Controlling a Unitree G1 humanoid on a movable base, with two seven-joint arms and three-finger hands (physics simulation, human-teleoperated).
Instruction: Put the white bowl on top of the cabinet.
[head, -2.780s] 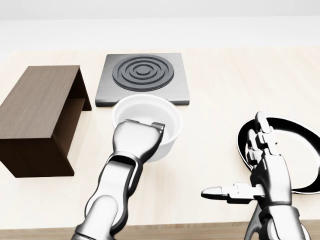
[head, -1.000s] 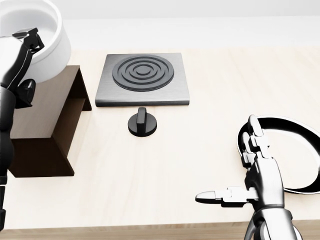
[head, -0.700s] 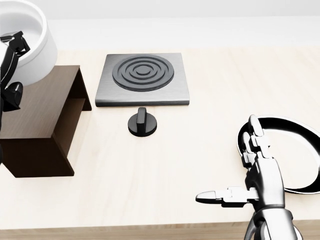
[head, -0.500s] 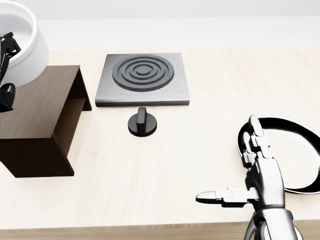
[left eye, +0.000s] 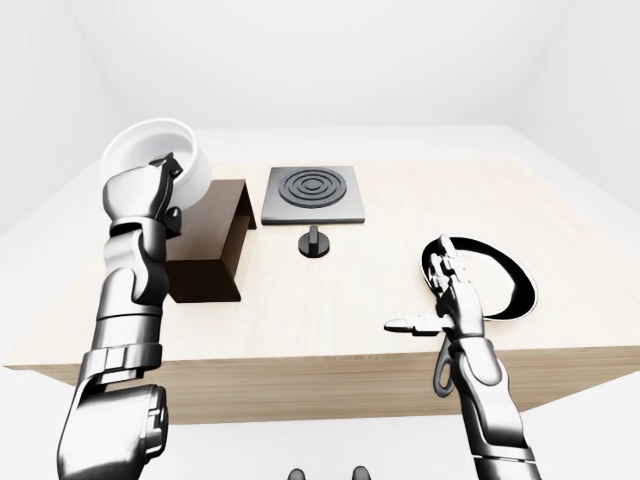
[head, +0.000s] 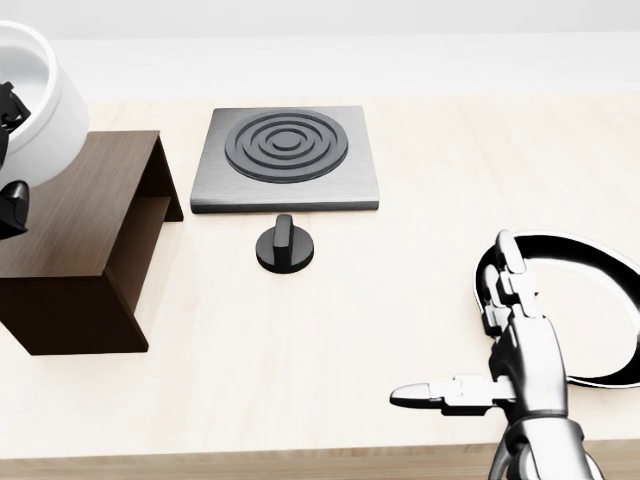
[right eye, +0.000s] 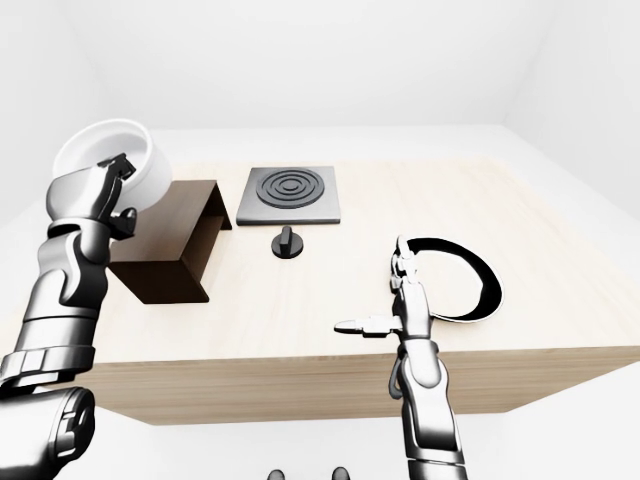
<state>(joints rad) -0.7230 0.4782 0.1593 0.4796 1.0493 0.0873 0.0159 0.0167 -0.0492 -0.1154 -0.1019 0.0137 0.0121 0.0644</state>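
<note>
The white bowl (left eye: 150, 158) is held up at the left, tilted a little, over the far left end of the dark brown cabinet (left eye: 208, 238). My left hand (left eye: 168, 190) is shut on the bowl's near rim, with fingers inside and the thumb outside. In the head view only part of the bowl (head: 32, 100) shows at the left edge, overlapping the cabinet's (head: 85, 225) top corner; whether it touches the top I cannot tell. My right hand (head: 478, 350) hovers open low on the right, fingers spread, holding nothing.
A grey hob plate (head: 287, 157) with black rings lies in the middle of the pale wooden table (head: 400, 200). A black knob (head: 284, 247) sits just below it. A black-rimmed white plate (head: 600, 310) lies at the right, beside my right hand.
My left hand lifted the bowl from the table's middle, uncovering the knob, and carried it left over the cabinet. In the last second it drifted further left. The right hand stayed.
</note>
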